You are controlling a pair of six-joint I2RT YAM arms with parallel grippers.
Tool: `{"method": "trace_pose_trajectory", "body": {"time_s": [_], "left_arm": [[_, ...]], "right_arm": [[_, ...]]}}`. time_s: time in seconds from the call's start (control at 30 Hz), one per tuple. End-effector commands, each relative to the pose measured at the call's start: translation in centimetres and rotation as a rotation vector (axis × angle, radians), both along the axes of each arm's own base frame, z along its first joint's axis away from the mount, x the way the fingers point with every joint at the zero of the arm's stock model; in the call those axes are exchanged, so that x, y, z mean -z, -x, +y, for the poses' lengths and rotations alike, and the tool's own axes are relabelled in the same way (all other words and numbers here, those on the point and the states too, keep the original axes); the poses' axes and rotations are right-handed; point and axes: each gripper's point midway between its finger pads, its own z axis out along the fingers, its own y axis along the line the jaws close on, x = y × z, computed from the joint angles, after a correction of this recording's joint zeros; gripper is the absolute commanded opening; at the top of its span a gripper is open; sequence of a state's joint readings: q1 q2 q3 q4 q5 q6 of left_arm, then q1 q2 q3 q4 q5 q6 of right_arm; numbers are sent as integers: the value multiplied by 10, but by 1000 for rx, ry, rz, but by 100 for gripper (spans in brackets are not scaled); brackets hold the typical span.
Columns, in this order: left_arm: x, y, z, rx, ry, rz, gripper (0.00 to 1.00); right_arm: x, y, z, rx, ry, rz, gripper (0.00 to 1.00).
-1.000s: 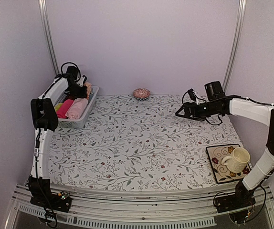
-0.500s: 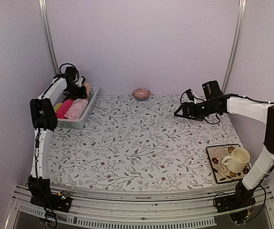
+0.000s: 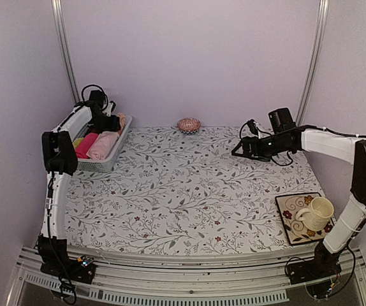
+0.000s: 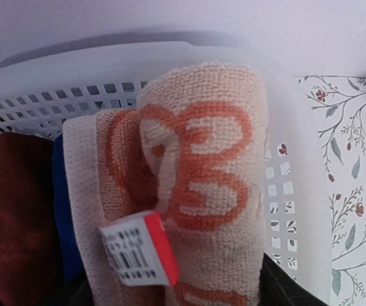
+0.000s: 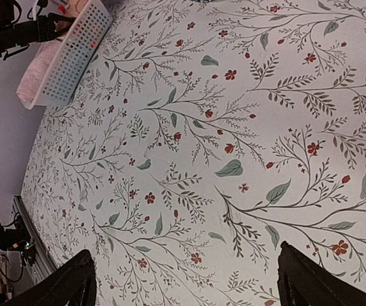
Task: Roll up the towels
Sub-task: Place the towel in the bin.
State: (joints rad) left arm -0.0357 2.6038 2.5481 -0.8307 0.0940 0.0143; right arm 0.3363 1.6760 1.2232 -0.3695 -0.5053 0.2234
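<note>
Cream-peach towel (image 4: 202, 185), rolled and patterned with orange swirls, sits at the far end of a white basket (image 3: 102, 164) at 10 o'clock on the floral tablecloth (image 3: 189, 191). The light pink towel (image 3: 104, 145) lies rolled at its 6 o'clock, beside a magenta roll (image 3: 85, 145). The left gripper (image 3: 108, 118) hovers at the patterned roll, dark fingers (image 4: 284, 287) flanking it; whether they clamp it cannot be told. At 2 o'clock the right gripper (image 3: 237, 152) hangs above the tablecloth, jaws spread wide. A mug (image 3: 317, 212) rests on a patterned plate (image 3: 291, 210) at 4 o'clock.
</note>
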Motion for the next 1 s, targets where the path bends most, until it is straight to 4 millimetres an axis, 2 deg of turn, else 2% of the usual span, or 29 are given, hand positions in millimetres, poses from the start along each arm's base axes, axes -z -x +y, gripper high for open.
{"method": "trace_pose_trajectory", "body": {"time_s": [0.0,0.13,0.3,0.4,0.53,0.67,0.8,0.83,0.93,0.97], "left_arm": [[-26,-14,-17,30,-36,-116,71],[-46,-23,-21,20,-72,-194,71],[-60,-32,-29,21,-92,-265,71],[-64,-37,-27,-3,-115,-293,71],[-55,-39,-18,-32,-164,-282,67],[-43,-36,-17,-29,-196,-254,64],[-40,-35,-20,-24,-207,-256,64],[-40,-36,-19,-31,-215,-260,62],[-42,-38,-14,-55,-243,-274,45],[-43,-39,-13,-61,-252,-279,44]], "right_arm": [[-3,-7,8,-13,1,-16,99],[-2,-9,10,-15,-2,-14,99],[-1,-9,11,-16,3,-9,99],[-2,-10,11,-15,4,-14,99],[-2,-11,12,-18,2,-13,99],[-1,-12,14,-23,-1,-10,99],[-2,-14,15,-29,0,-11,99],[-2,-15,16,-29,2,-12,99],[-2,-15,17,-33,0,-12,99],[-1,-15,16,-32,-1,-11,99]]}}
